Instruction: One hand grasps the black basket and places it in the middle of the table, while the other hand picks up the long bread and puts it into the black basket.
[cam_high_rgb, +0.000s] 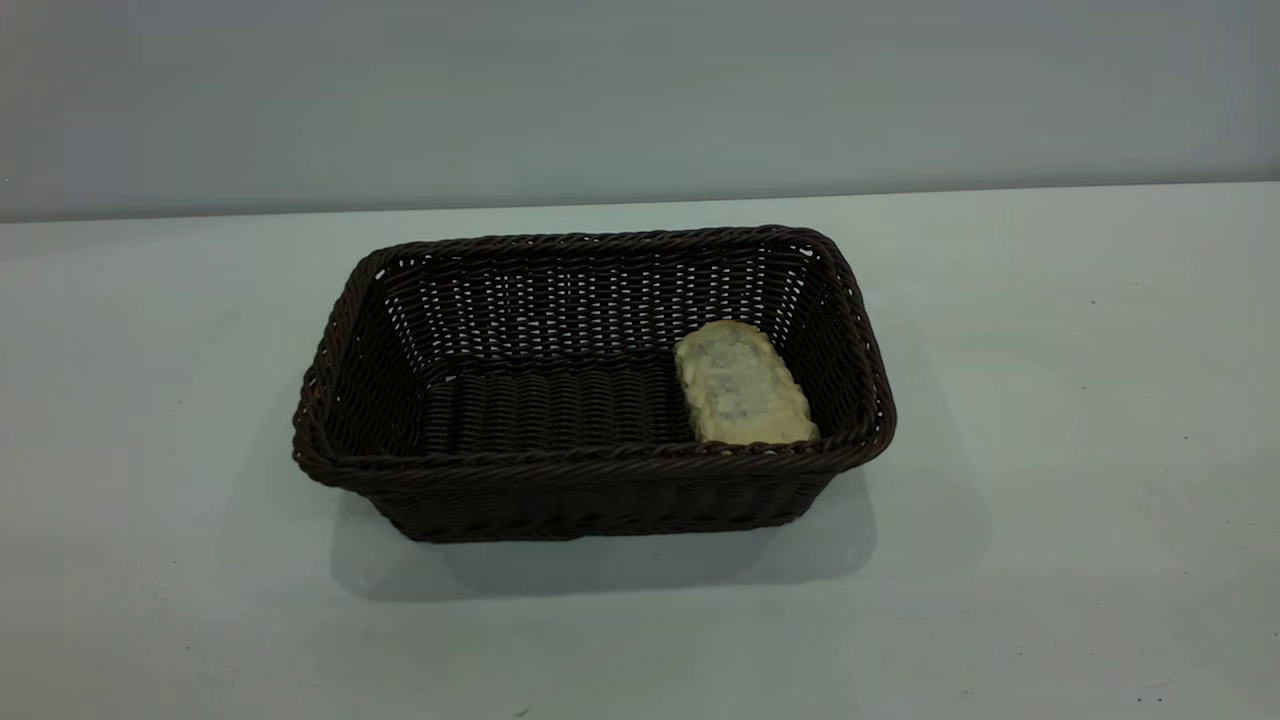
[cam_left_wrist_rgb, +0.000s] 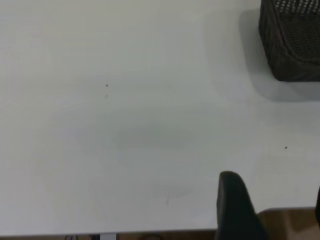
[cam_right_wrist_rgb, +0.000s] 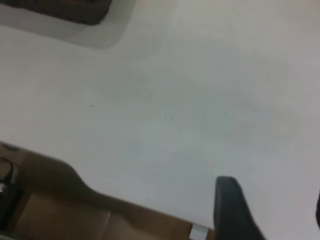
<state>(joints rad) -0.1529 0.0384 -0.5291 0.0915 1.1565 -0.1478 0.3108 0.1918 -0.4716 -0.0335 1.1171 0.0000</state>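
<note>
We see the large rectangular dark brown-black woven wicker basket (cam_high_rgb: 590, 385) standing upright at the centre of the exterior view, on the wide plain white-grey table (cam_high_rgb: 1080, 420). Inside it, against the right-hand end of the basket floor, lies the small oblong long bread (cam_high_rgb: 743, 385), its pale beige, grey-mottled underside turned up.

We judge that both parts of the task are done as things lie: the basket sits mid-table and the bread is in it. Neither arm appears in the exterior view.

In the left wrist view, one black tapered finger of the left gripper (cam_left_wrist_rgb: 272, 210) rises at the lower right of the frame, with a sliver of the second at the right edge; the two stand apart with bare table between, so we read these jaws as spread and holding nothing. A corner of the basket shows at the upper right, well apart from them. The right wrist view is alike: the right gripper (cam_right_wrist_rgb: 272, 212) shows one finger at the lower right and a trace of the other at the edge, spread and empty, with the basket's base at the upper left.

We judge that the next move calls for nothing more than the arms resting clear.

We can read no brand, label or writing anywhere.
</note>
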